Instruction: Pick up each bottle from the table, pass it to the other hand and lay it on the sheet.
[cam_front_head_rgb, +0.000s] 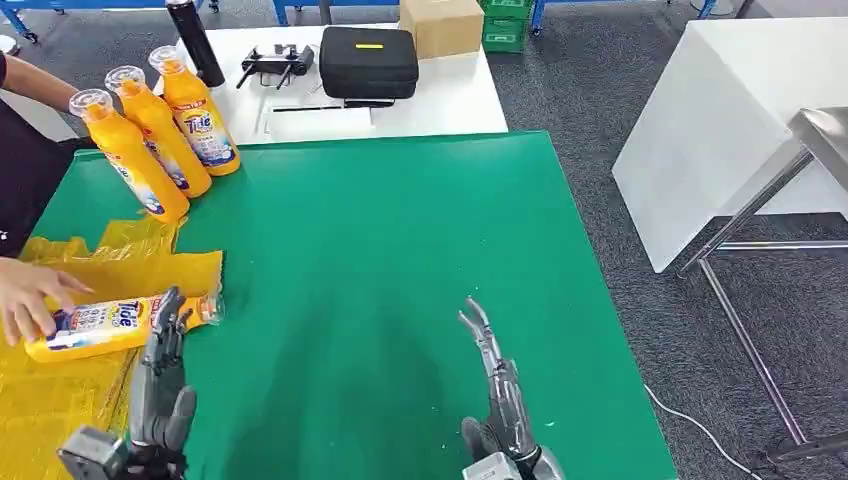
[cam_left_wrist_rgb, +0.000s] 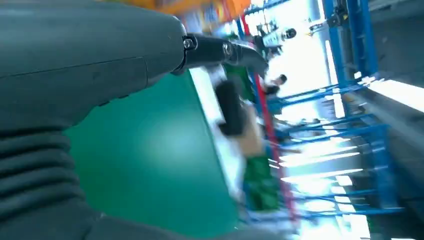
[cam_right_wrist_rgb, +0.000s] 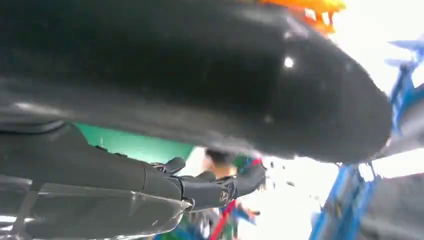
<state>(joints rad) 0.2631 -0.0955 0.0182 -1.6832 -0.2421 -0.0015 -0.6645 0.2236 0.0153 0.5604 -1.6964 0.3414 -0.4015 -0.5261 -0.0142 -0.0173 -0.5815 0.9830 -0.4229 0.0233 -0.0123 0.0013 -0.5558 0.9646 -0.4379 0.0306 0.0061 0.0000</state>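
One bottle (cam_front_head_rgb: 115, 326) lies on the yellow sheet (cam_front_head_rgb: 60, 395) at 9 o'clock; three bottles (cam_front_head_rgb: 155, 130) wait at 11. I see left hand (cam_front_head_rgb: 160, 375) and right hand (cam_front_head_rgb: 495, 375) empty, fingers apart.

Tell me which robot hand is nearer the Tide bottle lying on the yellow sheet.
Left. The left robot hand hangs well above the table, its fingertips only lined up with the lying Tide bottle's neck in the head view. The right robot hand is well off to the side over bare green table.
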